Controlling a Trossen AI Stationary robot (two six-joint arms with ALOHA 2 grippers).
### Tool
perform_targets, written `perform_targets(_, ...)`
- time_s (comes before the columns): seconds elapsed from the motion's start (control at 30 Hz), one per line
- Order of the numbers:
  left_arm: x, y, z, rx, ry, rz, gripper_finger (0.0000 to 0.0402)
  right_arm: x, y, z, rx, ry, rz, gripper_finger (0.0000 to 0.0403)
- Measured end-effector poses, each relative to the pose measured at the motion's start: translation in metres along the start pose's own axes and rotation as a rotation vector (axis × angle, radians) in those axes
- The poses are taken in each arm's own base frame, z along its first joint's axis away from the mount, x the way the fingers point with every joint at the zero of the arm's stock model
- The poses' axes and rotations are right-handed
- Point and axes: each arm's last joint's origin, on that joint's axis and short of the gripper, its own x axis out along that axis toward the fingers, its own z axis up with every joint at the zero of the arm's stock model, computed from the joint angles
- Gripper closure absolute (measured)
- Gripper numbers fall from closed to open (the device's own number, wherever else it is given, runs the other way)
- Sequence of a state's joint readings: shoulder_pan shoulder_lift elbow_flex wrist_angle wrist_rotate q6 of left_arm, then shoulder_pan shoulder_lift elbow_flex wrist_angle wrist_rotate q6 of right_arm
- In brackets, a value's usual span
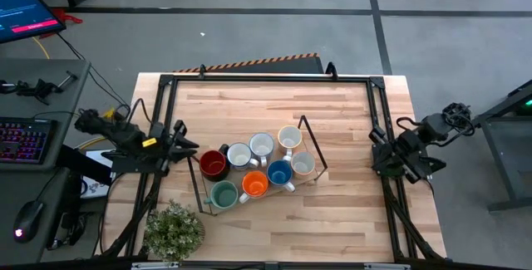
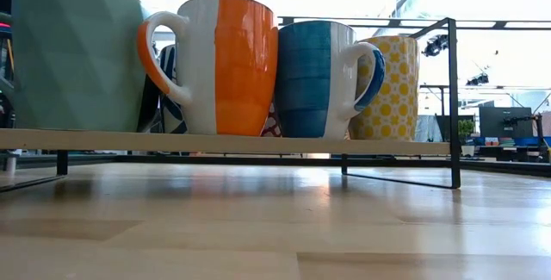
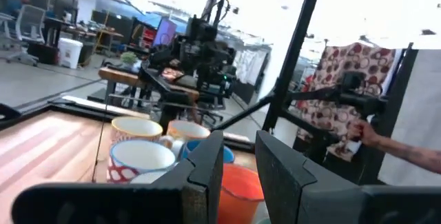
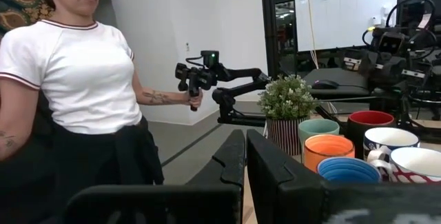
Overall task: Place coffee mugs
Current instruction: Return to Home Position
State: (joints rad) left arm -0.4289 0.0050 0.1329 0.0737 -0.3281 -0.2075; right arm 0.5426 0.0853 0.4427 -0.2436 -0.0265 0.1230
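Eight mugs [image 1: 239, 155] stand upright, mouths up, on a low black-framed shelf [image 2: 258, 142] in the middle of the wooden table [image 1: 349, 212]. They are packed close in two rows that slant across the table. The far row runs from the dark red mug [image 1: 214, 164] on the left, past two pale ones, to the cream mug [image 1: 289, 138] on the right. The near row runs from the teal mug [image 1: 224, 194] through the orange mug [image 1: 254, 185] and the blue mug [image 1: 279, 174] to the yellow-patterned mug [image 2: 387, 90]. In the low view the orange mug's handle points left, and the blue mug's handle points right, toward the yellow-patterned mug.

The left gripper [image 1: 189, 144] hangs at the left side of the table, near the dark red mug and aimed toward the shelf. Its fingers [image 3: 207, 176] stand a narrow gap apart and hold nothing. The right gripper [image 1: 376, 149] hangs at the right side, well apart from the shelf. Its fingers [image 4: 269, 169] are pressed almost together with nothing between them.

A potted plant [image 1: 174, 230] stands at the near left corner, near the teal mug. On the near side of the table a person [image 4: 76, 72] in a white shirt holds the grip of a black handle rig [image 4: 200, 76].
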Motion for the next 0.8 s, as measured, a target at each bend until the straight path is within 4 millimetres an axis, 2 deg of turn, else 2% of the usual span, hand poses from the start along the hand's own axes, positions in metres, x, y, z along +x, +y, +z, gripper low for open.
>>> perform_targets(0.13, 0.001, 0.004, -0.001, -0.006, -0.013, 0.020, 0.0326, 0.000, 0.000, 0.000, 0.000, 0.000, 0.000, 0.0403)
perform_targets(0.4, 0.003, 0.008, 0.006, 0.109, -0.060, -0.071, 0.0326, 0.000, 0.001, 0.001, -0.050, -0.008, 0.014, 0.0403)
perform_targets(0.57, 0.003, 0.012, 0.009, 0.120, -0.061, -0.134, 0.0326, 0.000, 0.003, 0.002, -0.047, -0.013, 0.112, 0.0403)
perform_targets(0.8, -0.002, 0.014, 0.026, 0.088, 0.007, -0.246, 0.0326, -0.001, 0.006, 0.001, -0.030, 0.007, 0.210, 0.0403)
